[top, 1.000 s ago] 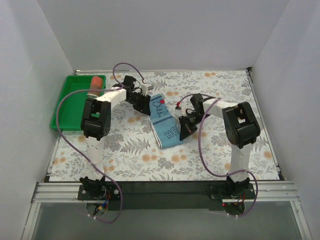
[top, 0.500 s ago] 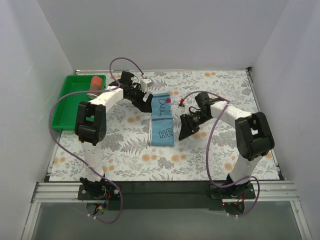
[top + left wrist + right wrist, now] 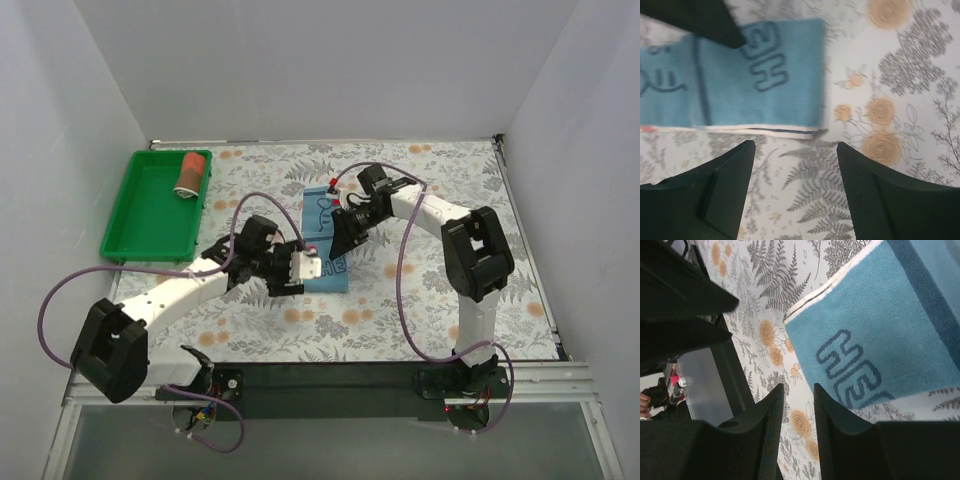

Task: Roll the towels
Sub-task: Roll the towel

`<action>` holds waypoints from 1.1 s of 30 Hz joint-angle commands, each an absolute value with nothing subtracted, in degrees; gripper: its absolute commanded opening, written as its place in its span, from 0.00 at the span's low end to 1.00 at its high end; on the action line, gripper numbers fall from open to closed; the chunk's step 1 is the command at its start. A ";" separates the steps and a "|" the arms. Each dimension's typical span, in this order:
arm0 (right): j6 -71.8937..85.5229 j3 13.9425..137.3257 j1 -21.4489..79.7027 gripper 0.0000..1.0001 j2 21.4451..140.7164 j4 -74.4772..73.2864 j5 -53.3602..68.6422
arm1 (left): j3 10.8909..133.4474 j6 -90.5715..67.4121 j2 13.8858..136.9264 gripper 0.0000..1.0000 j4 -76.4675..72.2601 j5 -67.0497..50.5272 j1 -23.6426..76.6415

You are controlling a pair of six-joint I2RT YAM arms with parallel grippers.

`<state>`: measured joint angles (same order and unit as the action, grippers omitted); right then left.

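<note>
The light blue towel (image 3: pixel 322 222) with dark print lies flat as a long strip in the middle of the table. My left gripper (image 3: pixel 300 270) is open and empty at the towel's left long edge, near its near end; in the left wrist view the towel (image 3: pixel 755 85) lies just beyond my gripper (image 3: pixel 796 150). My right gripper (image 3: pixel 345 235) hovers over the towel's right edge, jaws a little apart and empty; the right wrist view shows my gripper (image 3: pixel 798 390) beside the towel (image 3: pixel 880 340). The rust-red towel (image 3: pixel 190 172) lies rolled in the tray.
A green tray (image 3: pixel 120 215) stands at the back left with the red roll at its far end. White walls close the table on three sides. The table wears a floral cloth (image 3: pixel 420 300). Cables loop from both arms.
My left arm swung from the towel's far end down to its near left edge. My right gripper moved from the towel's right side up over its right edge. The towel now lies straighter.
</note>
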<state>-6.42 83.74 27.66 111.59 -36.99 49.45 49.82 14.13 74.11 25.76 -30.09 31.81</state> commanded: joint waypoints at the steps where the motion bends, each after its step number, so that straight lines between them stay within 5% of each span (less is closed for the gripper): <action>1: -4.05 83.68 29.00 0.32 114.69 -33.76 50.01 | 43.52 23.63 71.81 0.62 19.09 -23.21 37.76; 17: -5.45 80.51 30.59 0.27 122.96 -31.73 44.03 | 34.11 32.60 83.66 0.42 0.45 -13.72 49.48; 27: -5.89 75.06 32.17 0.27 120.68 -29.53 43.69 | 34.45 29.36 85.70 0.00 2.36 -12.04 50.01; 33: -6.06 72.69 33.22 0.26 118.31 -29.18 43.15 | 35.86 25.49 80.69 0.00 10.89 -15.71 51.33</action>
<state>-4.47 74.94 31.94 118.85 -27.88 47.92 34.76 28.23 84.58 3.73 -12.75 50.61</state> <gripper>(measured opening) 0.261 0.018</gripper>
